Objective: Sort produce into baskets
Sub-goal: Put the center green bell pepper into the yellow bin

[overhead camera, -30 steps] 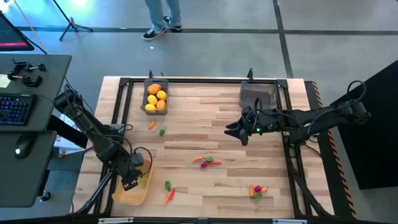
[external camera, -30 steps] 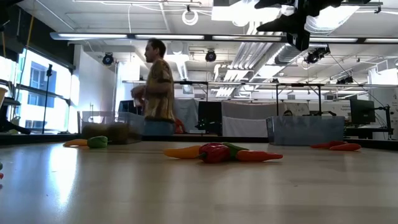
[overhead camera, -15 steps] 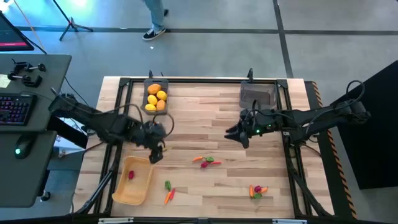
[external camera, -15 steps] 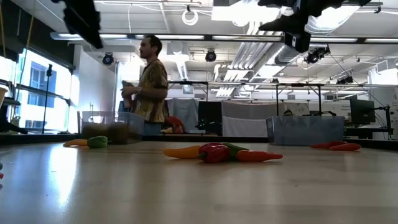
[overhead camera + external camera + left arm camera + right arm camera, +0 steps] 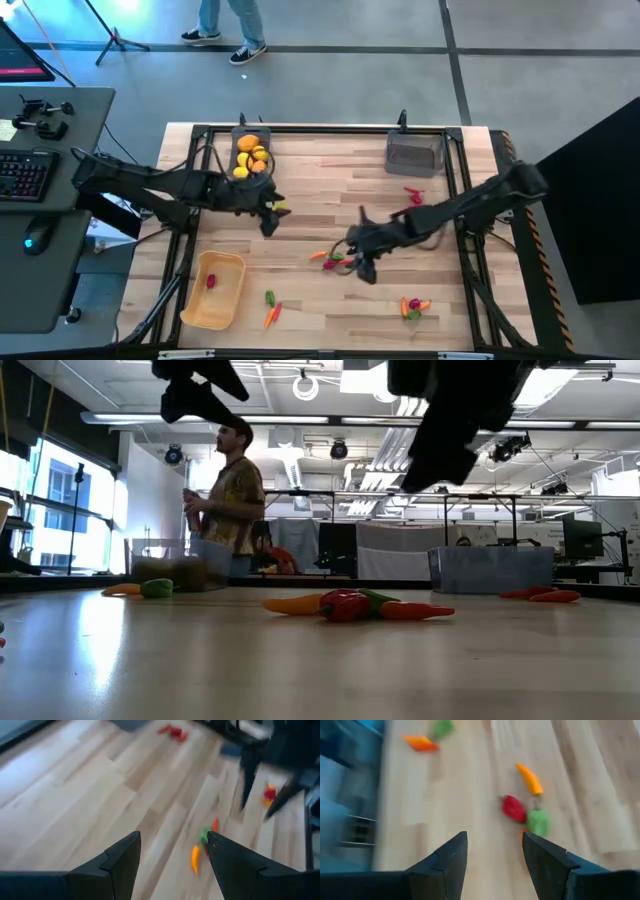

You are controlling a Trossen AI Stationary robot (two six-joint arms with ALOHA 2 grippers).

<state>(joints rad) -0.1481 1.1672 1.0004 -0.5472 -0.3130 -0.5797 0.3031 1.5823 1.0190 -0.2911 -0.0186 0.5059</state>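
Note:
My left gripper [image 5: 270, 222] is open and empty above the table's left middle, near the dark bin of yellow and orange fruits [image 5: 250, 156]. My right gripper [image 5: 362, 268] is open and empty just right of the middle cluster [image 5: 333, 258]. That cluster is an orange chilli [image 5: 530, 779], a red piece [image 5: 513, 808] and a green piece [image 5: 537, 821] lying on the wood. It also shows ahead of my left gripper [image 5: 172, 837] in the left wrist view [image 5: 202, 845]. The tan tray [image 5: 228, 300] holds a magenta piece [image 5: 211, 281].
A second dark bin [image 5: 412, 152] stands at the far right, with a red piece [image 5: 412, 195] on the wood in front of it. More produce lies near the front edge [image 5: 271, 306] and at the front right [image 5: 413, 306]. A person [image 5: 228, 500] walks beyond the far edge.
My left gripper has risen from the tan tray and gone toward the far edge and the right, to beside the fruit bin. The magenta piece now shows in the tray. My right gripper has gone from in front of the far-right bin toward the near edge and the left, to the middle cluster.

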